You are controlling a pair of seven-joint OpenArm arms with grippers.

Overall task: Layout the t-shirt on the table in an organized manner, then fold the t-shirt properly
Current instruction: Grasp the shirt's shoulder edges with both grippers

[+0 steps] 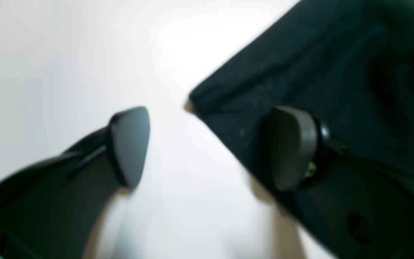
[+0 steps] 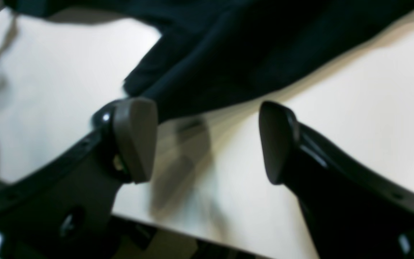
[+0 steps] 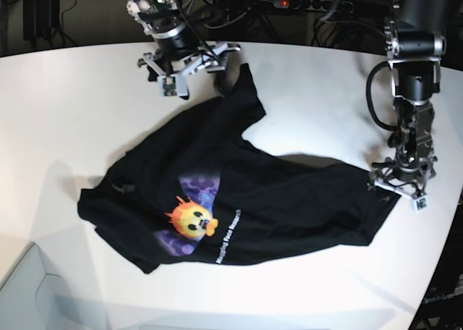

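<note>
The black t-shirt (image 3: 239,192) lies spread but wrinkled across the white table (image 3: 65,106), its orange and purple print (image 3: 192,218) facing up. At the back left, my right gripper (image 3: 192,73) hangs open just beyond one corner of the shirt. The right wrist view shows the right gripper (image 2: 205,142) holding nothing, with the black cloth (image 2: 235,54) just ahead of its fingers. At the right, my left gripper (image 3: 399,189) stands open at the shirt's right end. In the left wrist view, one finger of the left gripper (image 1: 210,147) is over the shirt's corner (image 1: 300,72) and the other over bare table.
Cables and a power strip (image 3: 311,4) lie behind the table's back edge. The table's curved edge (image 3: 441,250) runs close to my left arm on the right. In the right wrist view the table's edge (image 2: 192,230) is right below the fingers.
</note>
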